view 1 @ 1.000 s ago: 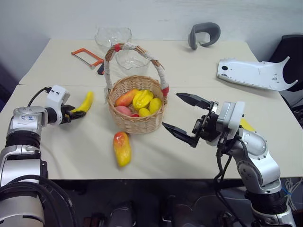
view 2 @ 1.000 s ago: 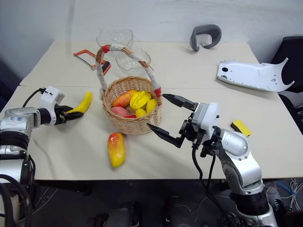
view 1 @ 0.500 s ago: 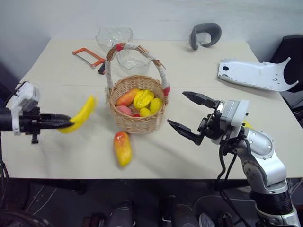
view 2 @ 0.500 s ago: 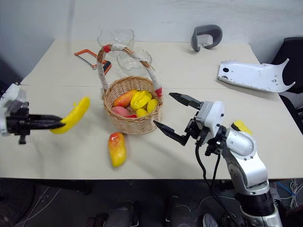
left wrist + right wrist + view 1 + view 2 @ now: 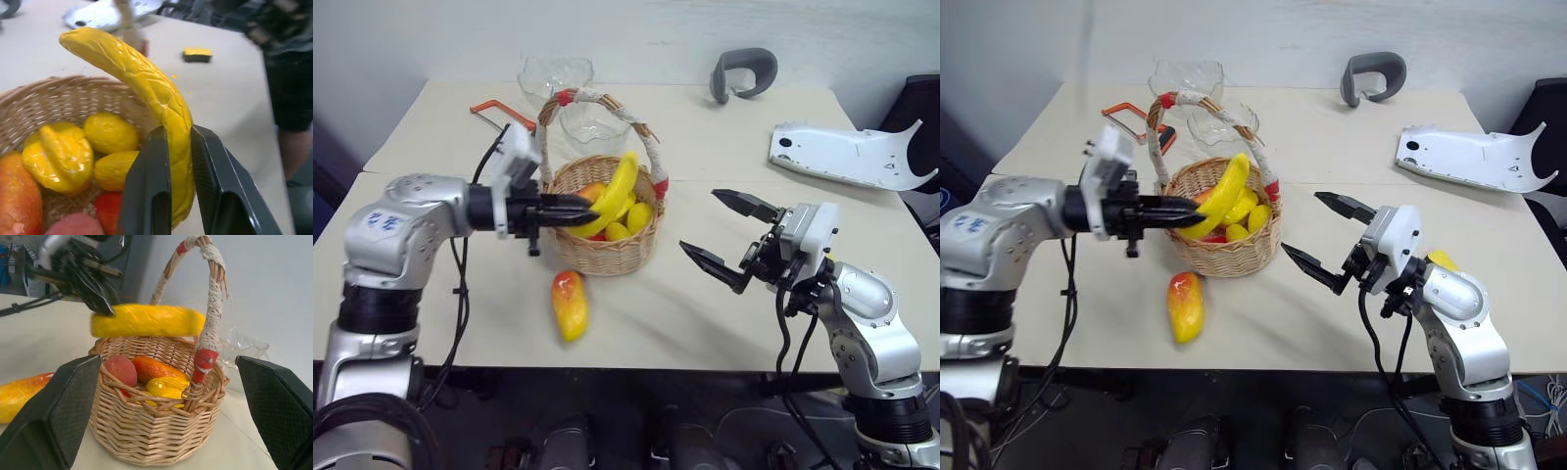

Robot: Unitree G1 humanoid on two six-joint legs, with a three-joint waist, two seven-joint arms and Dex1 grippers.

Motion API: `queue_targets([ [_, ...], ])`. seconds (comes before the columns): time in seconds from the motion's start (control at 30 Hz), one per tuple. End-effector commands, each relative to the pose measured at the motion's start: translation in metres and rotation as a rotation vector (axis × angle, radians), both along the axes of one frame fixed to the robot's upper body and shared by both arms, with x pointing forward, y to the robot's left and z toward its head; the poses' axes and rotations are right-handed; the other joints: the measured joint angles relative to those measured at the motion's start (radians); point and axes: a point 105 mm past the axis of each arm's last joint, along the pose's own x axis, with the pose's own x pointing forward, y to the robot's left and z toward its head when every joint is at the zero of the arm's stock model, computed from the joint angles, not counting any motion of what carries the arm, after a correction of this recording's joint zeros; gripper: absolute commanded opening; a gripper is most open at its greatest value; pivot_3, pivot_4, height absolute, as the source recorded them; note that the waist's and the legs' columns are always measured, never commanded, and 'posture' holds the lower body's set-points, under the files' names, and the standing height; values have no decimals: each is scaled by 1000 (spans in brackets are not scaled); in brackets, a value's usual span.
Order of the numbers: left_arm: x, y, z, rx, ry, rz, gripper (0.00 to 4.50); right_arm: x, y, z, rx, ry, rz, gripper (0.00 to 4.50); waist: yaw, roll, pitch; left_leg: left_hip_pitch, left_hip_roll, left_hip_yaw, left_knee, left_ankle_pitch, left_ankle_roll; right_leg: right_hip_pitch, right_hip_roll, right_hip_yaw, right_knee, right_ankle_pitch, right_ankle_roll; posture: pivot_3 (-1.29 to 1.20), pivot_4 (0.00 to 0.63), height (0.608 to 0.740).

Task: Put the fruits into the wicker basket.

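Observation:
The wicker basket [image 5: 607, 250] stands mid-table and holds several yellow and reddish fruits [image 5: 58, 156]. My left gripper [image 5: 576, 207] is shut on the lower end of a curved yellow banana [image 5: 615, 191], holding it in the air over the basket's left rim, its free end pointing up. In the left wrist view the banana [image 5: 151, 93] sits clamped between the two black fingers [image 5: 149, 196] above the basket. A yellow mango with a red-orange end [image 5: 569, 305] lies on the table in front of the basket. My right gripper [image 5: 722, 236] hovers open to the right of the basket, holding nothing.
Two clear glass bowls [image 5: 554, 74] and an orange-handled hacksaw [image 5: 501, 111] lie behind the basket. A grey curved piece [image 5: 742, 70] and a white shell panel [image 5: 847, 155] sit at the back right. A small flat yellow block [image 5: 1441, 259] lies behind my right arm.
My left gripper closed on the banana, lifted it from the table at the left and carried it right to above the basket. The right gripper drifted slightly right, still open.

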Motion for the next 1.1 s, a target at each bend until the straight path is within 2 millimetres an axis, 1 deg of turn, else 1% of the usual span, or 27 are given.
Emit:
queue_targets([
  [0.03, 12, 12, 19, -35, -74, 107, 376, -11, 0, 12, 15, -51, -7, 4500, -3, 0, 0, 0, 0, 0, 0, 0, 0, 0, 0, 0, 0, 0, 0, 0, 150, 740],
  [0.1, 7, 17, 16, -34, -52, 108, 376, -13, -2, 10, 20, -43, -24, 4500, -4, 0, 0, 0, 0, 0, -1, 0, 0, 0, 0, 0, 0, 0, 0, 0, 150, 740],
  [0.17, 5, 23, 11, -19, -39, 120, 1054, -14, -5, 8, 24, -37, -37, 4500, -5, 0, 0, 0, 0, 0, -1, 0, 0, 0, 0, 0, 0, 0, 0, 0, 150, 740],
  [0.23, 4, 25, 10, -11, -51, 134, 1570, -14, -6, 6, 26, -33, -40, 4500, -3, 0, 0, 0, 0, 0, 0, 0, 0, 0, 0, 0, 0, 0, 0, 0, 150, 740],
  [0.27, 5, 27, 11, -6, -82, 142, 1876, -14, -7, 5, 27, -31, -40, 4500, 1, 0, 0, 0, 0, 0, 0, 0, -1, 0, 0, 0, 0, 0, 0, 0, 150, 740],
  [0.33, 0, 29, 15, 4, -152, 111, 2420, -15, -6, 3, 25, -24, -21, 4500, 3, 0, 0, 0, 0, 0, 0, 0, 0, 0, 0, 0, 0, 0, 0, 0, 150, 740],
  [0.37, -3, 33, 18, 2, -177, 108, 2420, -16, -5, 1, 21, -16, -5, 4500, 4, 0, 0, 0, 0, 0, 0, 0, 0, 0, 0, 0, 0, 0, 0, 0, 150, 740],
  [0.43, -14, 42, 22, 16, -243, 57, 2420, -19, -4, -4, -3, 1, 25, 4500, 1, 0, 0, 0, 0, 0, 0, 0, 0, 0, 0, 0, -1, 0, 0, 0, 150, 740],
  [0.53, -35, 66, 25, 69, -359, -18, 2420, -20, -8, -10, -45, 8, 44, 4500, -5, 0, 0, 1, 1, 1, -1, 0, -1, 0, 0, 0, -1, -1, 0, 0, 150, 740],
  [0.57, -45, 76, 22, 107, -371, -61, 2420, -20, -9, -11, -53, 7, 47, 4500, -9, 0, 0, 1, 1, 1, -1, 0, -1, 0, 0, 0, -1, -1, 0, 0, 150, 740],
  [0.6, -53, 87, 16, 163, -371, -92, 2420, -20, -11, -11, -63, 6, 52, 4500, -11, 0, 0, 1, 1, 1, -1, 0, -1, 0, 0, 0, -1, -1, -1, 0, 150, 740],
  [0.67, -65, 115, 2, 278, -310, -102, 2420, -20, -15, -12, -90, 4, 66, 4500, -16, 0, 0, 1, 1, 1, -1, 0, -1, 0, 0, 0, -1, -1, -1, 0, 150, 740],
  [0.7, -71, 133, -8, 334, -251, -90, 2420, -20, -16, -13, -100, 8, 75, 4500, -18, 0, 0, 1, 1, 1, -1, 0, -1, 1, 0, 0, -1, -1, -1, 0, 150, 740],
  [0.73, -77, 146, -17, 368, -194, -76, 2420, -20, -16, -14, -108, 10, 85, 4500, -22, 1, 0, 1, 1, 1, -1, 0, -1, 1, 0, 0, -1, -1, -1, 0, 150, 740],
  [0.8, -85, 161, -30, 383, -120, -54, 2763, -21, -17, -15, -119, 16, 98, 4500, -21, 1, 1, 2, 1, 1, -2, -1, 0, 0, 0, 0, -1, -2, -2, 0, 150, 740],
  [0.83, -90, 165, -40, 380, -88, -56, 2960, -22, -17, -16, -130, 18, 106, 4500, -20, 1, 1, 2, 1, 0, -3, -3, 5, 0, -1, -1, -1, -2, -2, 0, 150, 740],
  [0.9, -99, 171, -60, 418, -67, -63, 3521, -23, -18, -19, -146, 23, 115, 4500, -18, 1, 1, 2, 1, 0, -2, -4, 5, 0, -1, -1, -2, -2, -2, 0, 150, 740],
  [0.93, -103, 171, -67, 408, -34, -60, 3812, -24, -18, -20, -159, 23, 121, 4500, -17, 1, 1, 1, 1, 0, -2, -5, 6, 0, -2, -1, -2, -2, -2, 0, 150, 740],
  [1.0, -108, 164, -75, 384, -18, -74, 4400, -25, -18, -23, -175, 28, 128, 4500, -14, 1, 1, 1, 1, -1, -2, -5, 6, 1, -3, -1, -2, -2, -2, 0, 150, 740],
  [1.07, -110, 150, -77, 359, -5, -89, 4457, -26, -18, -25, -180, 34, 130, 4500, -11, 1, 1, 0, 1, -1, -2, -5, 7, 1, -3, -1, -3, -1, -2, 0, 150, 740],
  [1.1, -111, 140, -75, 307, 39, -84, 4457, -26, -19, -25, -183, 36, 129, 4500, -9, 1, 1, 0, 1, -2, -2, -6, 7, 1, -3, -1, -3, -1, -2, 0, 150, 740],
])
